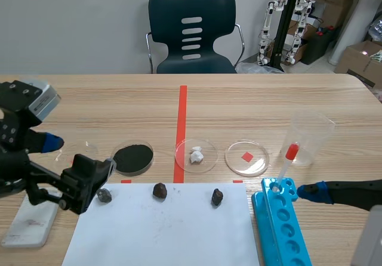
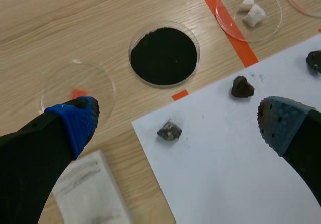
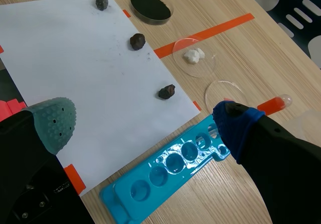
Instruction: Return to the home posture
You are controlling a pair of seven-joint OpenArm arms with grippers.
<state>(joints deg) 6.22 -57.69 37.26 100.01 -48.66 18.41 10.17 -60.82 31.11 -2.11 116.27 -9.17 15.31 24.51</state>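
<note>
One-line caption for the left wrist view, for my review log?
Open left tool above a corner of the white paper, grey rock beneath, black-powder dish ahead.

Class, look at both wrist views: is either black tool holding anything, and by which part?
Nothing is held: the left tool and the right tool both stand open and empty.

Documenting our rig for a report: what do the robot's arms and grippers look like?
The left arm and right arm are black. The left gripper and right gripper each have two thick black fingers tipped with dotted pads, one blue, one grey-green. A light grey box sits on the left arm.
</note>
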